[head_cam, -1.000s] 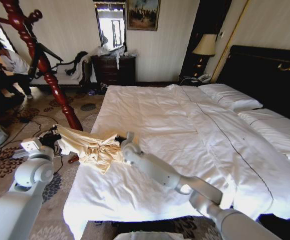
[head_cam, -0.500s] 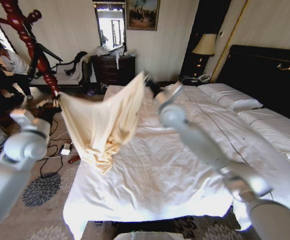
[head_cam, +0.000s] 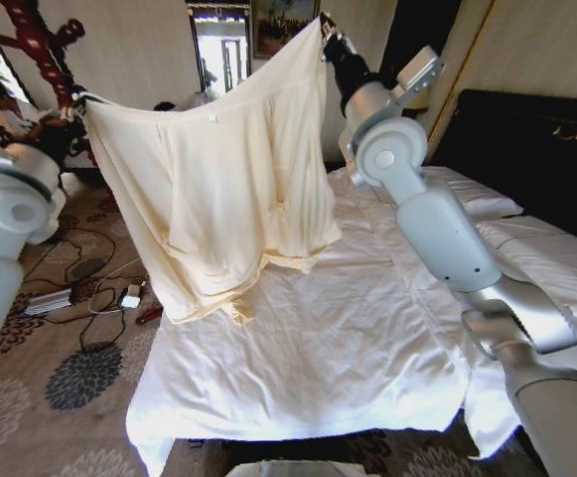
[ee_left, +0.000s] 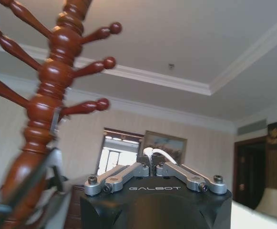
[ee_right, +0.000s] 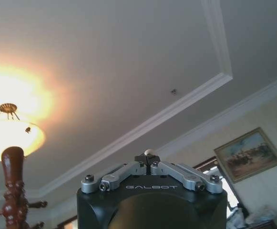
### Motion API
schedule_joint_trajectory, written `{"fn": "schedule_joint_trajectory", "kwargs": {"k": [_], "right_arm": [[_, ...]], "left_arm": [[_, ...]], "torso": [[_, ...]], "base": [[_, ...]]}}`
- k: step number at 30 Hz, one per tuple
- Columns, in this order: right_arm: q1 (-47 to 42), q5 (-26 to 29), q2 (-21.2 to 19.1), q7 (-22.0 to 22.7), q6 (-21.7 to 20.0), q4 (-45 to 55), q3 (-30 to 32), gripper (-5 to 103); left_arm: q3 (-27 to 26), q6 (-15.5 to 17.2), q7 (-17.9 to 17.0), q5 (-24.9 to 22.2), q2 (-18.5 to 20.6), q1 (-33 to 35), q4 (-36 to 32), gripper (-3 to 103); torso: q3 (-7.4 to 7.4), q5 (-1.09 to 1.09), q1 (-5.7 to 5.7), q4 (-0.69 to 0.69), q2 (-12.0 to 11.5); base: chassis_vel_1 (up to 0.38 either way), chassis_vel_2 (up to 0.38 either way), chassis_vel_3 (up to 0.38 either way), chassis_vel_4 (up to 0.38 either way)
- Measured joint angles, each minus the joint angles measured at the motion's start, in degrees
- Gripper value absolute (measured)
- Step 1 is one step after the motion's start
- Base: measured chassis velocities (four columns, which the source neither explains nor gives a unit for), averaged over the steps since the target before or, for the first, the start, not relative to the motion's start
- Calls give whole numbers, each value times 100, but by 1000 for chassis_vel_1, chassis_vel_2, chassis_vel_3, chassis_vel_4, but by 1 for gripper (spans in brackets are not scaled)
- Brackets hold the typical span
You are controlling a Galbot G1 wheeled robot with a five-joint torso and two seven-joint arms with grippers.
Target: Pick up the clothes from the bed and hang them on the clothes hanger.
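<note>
Here, nearest the camera in the head view, the long side of the bed [head_cam: 298, 378] fills the lower middle of the frame, its white duvet bare where the garment hangs clear of it. Above that, the cream shirt [head_cam: 218, 199] is spread wide in the air across the upper middle, held by two corners: the left gripper [head_cam: 77, 102] at the upper left pinches one end of the top edge, and the right gripper [head_cam: 326, 30] near the top centre pinches the other, its jaws closed on the cloth. In both wrist views the finger links fold in tight on a small bit of pale fabric at the tip.

Holding the top edge stretched between two raised arms seems meant to open the shirt flat, so it can be hung up; the body and hem droop freely, the lowest folds hanging just over the left edge of the bed. The top edge sags a little in the middle, so there is some slack.

Farther back at the upper left, the red-brown wooden coat stand [head_cam: 40, 55] rises just behind the left gripper, its pegs close by in the left wrist view. Room is tight on that side; to the right of the shirt, the right arm [head_cam: 437, 219] crosses over the bed with open space toward the dark headboard [head_cam: 536, 149].
</note>
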Motion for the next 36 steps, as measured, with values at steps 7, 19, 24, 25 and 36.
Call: {"fn": "schedule_joint_trajectory", "kwargs": {"k": [7, 19, 24, 25, 36], "right_arm": [[-959, -238, -438, 350, -203, 620, 78, 0], [-4379, -1148, -861, 490, -329, 846, 380, 0], [-4753, -1247, -617, 485, -279, 532, 162, 0], [-4750, -1189, -531, 499, -279, 421, 83, 0], [-4263, -1771, -158, 303, -189, -132, 11, 18]], "left_arm": [[318, 142, -121, 199, -761, 234, -512, 2], [1098, 195, -402, 855, -1884, 2073, -504, 2], [1243, 300, -443, 1592, -2136, 2548, -306, 2], [1265, 350, -476, 1757, -2158, 2659, -239, 2], [760, 395, -530, 2098, -2097, 3049, -110, 2]], "torso": [[-1, 4, 0, -2, 0], [-1, 0, -2, -7, 0], [-1, 1, -2, 4, 0], [-2, -5, -2, 8, 0], [-1, -2, 0, 3, 0]], "base": [[0, 0, 0, 0], [0, 0, 0, 0], [0, 0, 0, 0], [0, 0, 0, 0], [0, 0, 0, 0]]}}
